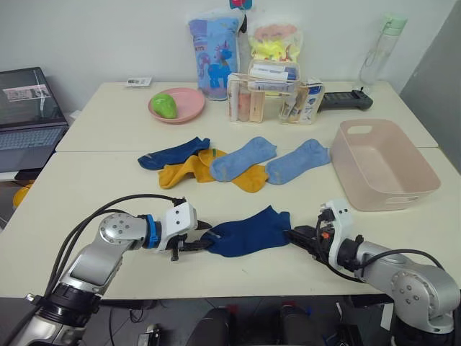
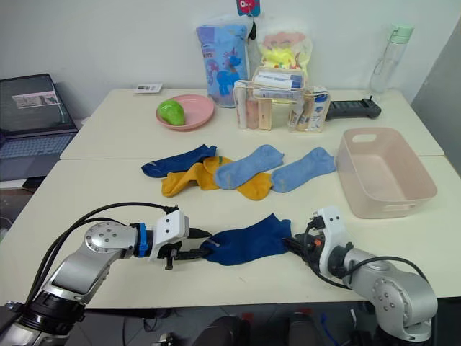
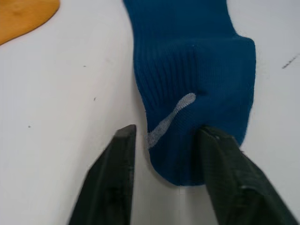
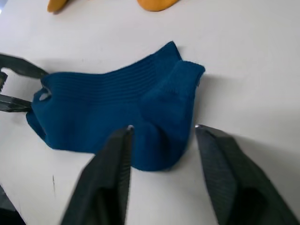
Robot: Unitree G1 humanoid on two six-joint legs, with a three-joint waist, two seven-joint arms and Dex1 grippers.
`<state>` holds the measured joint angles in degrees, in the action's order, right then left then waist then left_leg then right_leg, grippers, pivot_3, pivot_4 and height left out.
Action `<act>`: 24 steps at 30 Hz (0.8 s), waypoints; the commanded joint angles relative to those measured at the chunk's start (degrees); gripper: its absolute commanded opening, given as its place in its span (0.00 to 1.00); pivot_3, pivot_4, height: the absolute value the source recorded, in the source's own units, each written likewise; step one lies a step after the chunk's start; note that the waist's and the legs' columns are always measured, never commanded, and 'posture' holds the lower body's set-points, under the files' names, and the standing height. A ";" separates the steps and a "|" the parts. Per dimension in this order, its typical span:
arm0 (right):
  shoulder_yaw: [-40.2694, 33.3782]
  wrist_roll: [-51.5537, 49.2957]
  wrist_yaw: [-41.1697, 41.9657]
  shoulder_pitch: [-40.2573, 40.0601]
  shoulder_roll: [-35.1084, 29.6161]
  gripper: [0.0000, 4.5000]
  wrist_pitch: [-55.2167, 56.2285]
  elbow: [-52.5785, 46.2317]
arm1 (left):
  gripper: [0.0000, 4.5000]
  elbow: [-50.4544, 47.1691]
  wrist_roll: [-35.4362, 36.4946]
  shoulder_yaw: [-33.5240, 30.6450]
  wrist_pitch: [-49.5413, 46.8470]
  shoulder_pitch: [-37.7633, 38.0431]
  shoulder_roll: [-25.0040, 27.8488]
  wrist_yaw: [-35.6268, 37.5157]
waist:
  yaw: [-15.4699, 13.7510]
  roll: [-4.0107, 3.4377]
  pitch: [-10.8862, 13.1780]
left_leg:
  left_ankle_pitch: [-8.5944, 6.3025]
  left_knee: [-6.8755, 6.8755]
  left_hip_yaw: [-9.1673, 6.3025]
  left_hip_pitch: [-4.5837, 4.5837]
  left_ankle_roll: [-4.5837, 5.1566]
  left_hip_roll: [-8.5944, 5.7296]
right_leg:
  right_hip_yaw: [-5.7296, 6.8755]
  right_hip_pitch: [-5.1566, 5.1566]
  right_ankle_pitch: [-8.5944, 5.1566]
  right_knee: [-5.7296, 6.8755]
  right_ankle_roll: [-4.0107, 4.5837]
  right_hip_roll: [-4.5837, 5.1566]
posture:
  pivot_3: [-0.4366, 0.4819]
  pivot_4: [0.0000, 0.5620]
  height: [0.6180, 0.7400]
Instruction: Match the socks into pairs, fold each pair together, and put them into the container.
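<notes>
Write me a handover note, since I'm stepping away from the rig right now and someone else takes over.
Left gripper: open, fingers either side of the toe end of the near navy sock.
Right gripper: open, at that sock's cuff end.
That sock lies flat on the table, alone. The second navy sock, two yellow socks and two light blue socks lie overlapping in a row farther back.
Container: empty, on the robot's right.
Done: nothing paired, folded or stowed.
Left: all three pairs.

Bright, even light from overhead; soft shadows sit close beneath the two black-fingered grippers. Head views read crisp. Both wrist views go soft up close, finger bases blurred, no glare.
</notes>
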<state>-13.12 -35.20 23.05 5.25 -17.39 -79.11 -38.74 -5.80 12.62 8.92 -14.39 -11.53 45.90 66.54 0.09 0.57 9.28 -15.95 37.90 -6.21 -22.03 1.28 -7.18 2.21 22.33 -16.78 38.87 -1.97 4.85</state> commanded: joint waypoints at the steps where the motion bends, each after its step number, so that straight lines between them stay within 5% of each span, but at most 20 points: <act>1: -2.47 -2.40 4.56 2.25 -4.82 0.80 3.69 2.07 | 0.74 -1.07 6.24 -6.54 -6.05 1.89 2.97 1.93 | 0.15 -0.02 0.01 | -0.02 -0.01 0.01 0.00 0.04 0.01 | 0.00 0.00 0.00 0.00 0.00 -0.01 | 0.48 0.27 1.00; 3: -2.72 -2.87 5.53 3.64 -6.15 0.95 5.67 4.66 | 0.88 -1.67 8.68 -8.73 -8.79 3.15 2.94 1.25 | 0.13 -0.02 0.01 | -0.04 -0.03 -0.02 0.01 0.07 0.02 | 0.03 0.01 -0.01 0.00 -0.01 -0.01 | 0.48 0.27 1.00; 5: -1.80 -3.02 6.68 6.19 -6.72 0.95 7.76 8.51 | 0.99 -1.77 11.99 -11.66 -13.02 4.47 1.52 -0.69 | 0.09 -0.02 0.02 | -0.04 -0.03 -0.02 0.01 0.08 0.03 | 0.03 -0.01 -0.01 0.00 -0.01 -0.01 | 0.48 0.27 1.00; 14: 6.32 -1.67 11.73 12.75 -8.09 0.95 14.75 21.51 | 0.99 -5.74 13.88 -11.19 -19.06 11.75 -7.46 -11.67 | -0.12 -0.03 0.01 | 0.04 -0.01 0.01 0.00 -0.06 0.02 | 0.00 -0.04 -0.01 -0.02 -0.01 0.02 | 0.48 0.27 1.00; 15: 6.97 -1.67 12.20 12.85 -8.30 0.87 15.30 21.91 | 1.00 -6.49 13.41 -10.59 -18.85 12.30 -8.02 -12.38 | -0.13 -0.01 0.00 | 0.01 0.01 0.08 0.04 0.01 -0.02 | -0.05 -0.08 0.00 -0.05 -0.01 0.06 | 0.48 0.27 1.00; 24: 10.07 -2.24 14.27 12.17 -9.76 0.18 16.55 22.43 | 0.38 -10.54 13.28 -8.12 -18.45 14.71 -6.05 -10.78 | -0.33 -0.01 0.00 | -0.01 0.01 0.05 0.03 0.03 -0.02 | -0.03 -0.08 0.00 -0.07 -0.01 0.06 | 0.48 0.27 1.00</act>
<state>-2.63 -36.49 36.34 17.11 -26.44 -63.29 -15.24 -15.41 25.83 -0.38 -32.29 2.29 39.16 54.66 -0.24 0.56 9.28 -15.97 37.91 -6.16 -22.01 1.32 -7.19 2.18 22.25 -16.79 38.80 -1.98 4.92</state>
